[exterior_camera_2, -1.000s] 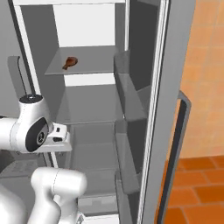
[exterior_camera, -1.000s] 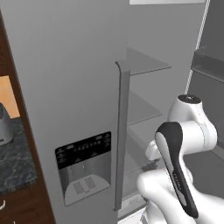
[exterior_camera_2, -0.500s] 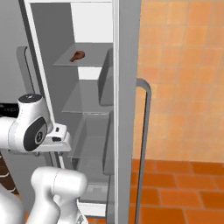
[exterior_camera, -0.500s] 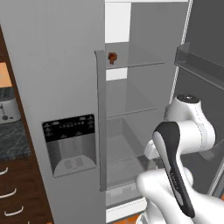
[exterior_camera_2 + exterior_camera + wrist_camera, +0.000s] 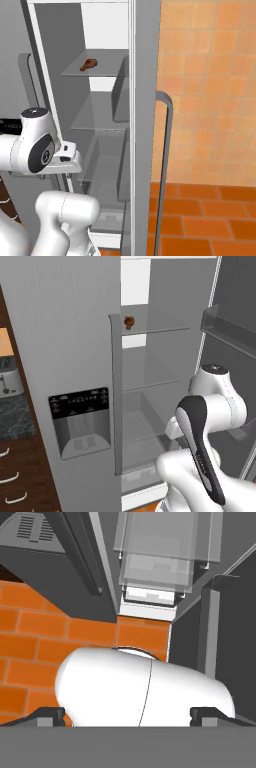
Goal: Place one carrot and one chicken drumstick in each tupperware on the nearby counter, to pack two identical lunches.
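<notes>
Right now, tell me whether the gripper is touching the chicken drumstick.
Apart. The right base view shows the chicken drumstick on the fridge's upper shelf, while the hand view shows the gripper open, pointed at the floor.

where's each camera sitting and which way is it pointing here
Left base view: behind the arm's left, facing the open grey fridge; white arm lower right.
Right base view: behind its right, facing the same fridge and orange tiled wall; arm lower left.
Hand view: on the hand, looking down at the orange brick floor; open tool at the bottom.
Both base views share the brown chicken drumstick on the upper glass shelf.
</notes>
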Available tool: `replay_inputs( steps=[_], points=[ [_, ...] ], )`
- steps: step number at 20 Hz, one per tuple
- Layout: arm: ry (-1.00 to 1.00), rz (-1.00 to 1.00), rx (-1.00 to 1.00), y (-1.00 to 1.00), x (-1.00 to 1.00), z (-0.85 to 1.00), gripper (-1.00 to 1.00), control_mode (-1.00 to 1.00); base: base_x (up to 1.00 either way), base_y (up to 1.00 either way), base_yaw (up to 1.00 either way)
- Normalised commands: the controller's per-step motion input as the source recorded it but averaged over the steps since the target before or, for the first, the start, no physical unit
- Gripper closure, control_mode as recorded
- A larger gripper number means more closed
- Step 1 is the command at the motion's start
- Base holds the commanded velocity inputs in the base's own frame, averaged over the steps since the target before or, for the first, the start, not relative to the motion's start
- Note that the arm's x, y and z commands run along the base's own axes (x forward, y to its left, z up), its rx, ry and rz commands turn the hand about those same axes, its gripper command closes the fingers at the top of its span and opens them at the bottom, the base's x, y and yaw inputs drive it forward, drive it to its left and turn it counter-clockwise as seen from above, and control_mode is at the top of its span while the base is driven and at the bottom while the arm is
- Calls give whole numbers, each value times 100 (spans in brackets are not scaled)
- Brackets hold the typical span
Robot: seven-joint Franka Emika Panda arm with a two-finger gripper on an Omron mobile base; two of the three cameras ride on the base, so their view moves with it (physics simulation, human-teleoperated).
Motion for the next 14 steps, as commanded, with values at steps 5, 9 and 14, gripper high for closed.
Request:
replay_inputs(
  steps=[5,9,14],
  points=[
    [0,0,0,0,0,0,-100,100,-2,0,0],
    [-43,3,-17,11,-31,26,-100,-100,0,0,0],
    [-34,0,-7,0,28,88,-100,-100,0,0,0]
  ],
)
